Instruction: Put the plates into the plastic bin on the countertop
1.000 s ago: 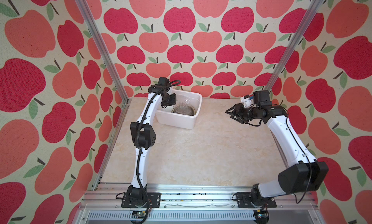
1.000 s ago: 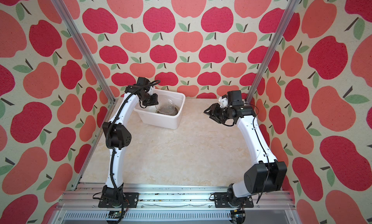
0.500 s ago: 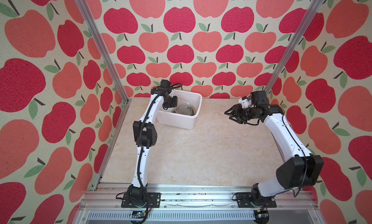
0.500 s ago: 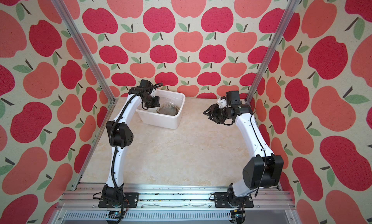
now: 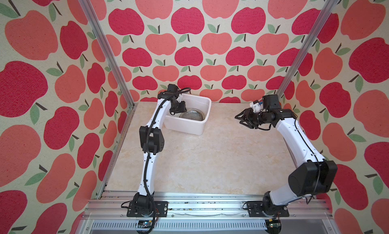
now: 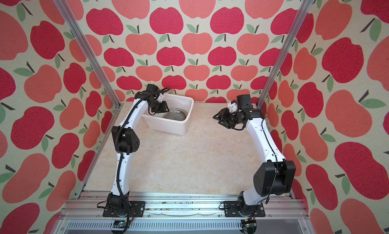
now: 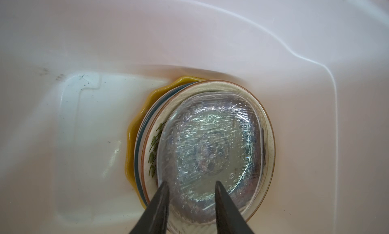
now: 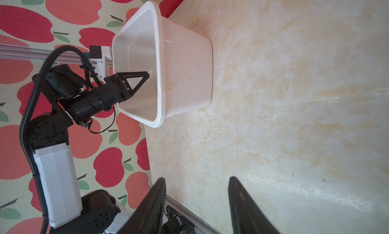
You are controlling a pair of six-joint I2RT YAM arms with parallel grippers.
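Clear glass plate [image 7: 210, 155] nested atop stack [image 7: 210, 84], plastic bin [image 5: 185, 126] at 11 o'clock.
Left tool [image 7: 190, 183] parted, gripping nothing; right tool [image 5: 240, 119] wide, parked clear.

no readable text, label, brand or number anywhere. clear glass plate [image 7: 210, 151], top of stack inside plastic bin [image 7: 273, 43], bore faint raised marks near its rim, too blurred to read. white camera block [image 8: 103, 54], just outside plastic bin wall, carried small bluish patch, too small to read. dark specks on plastic bin floor formed no letters.
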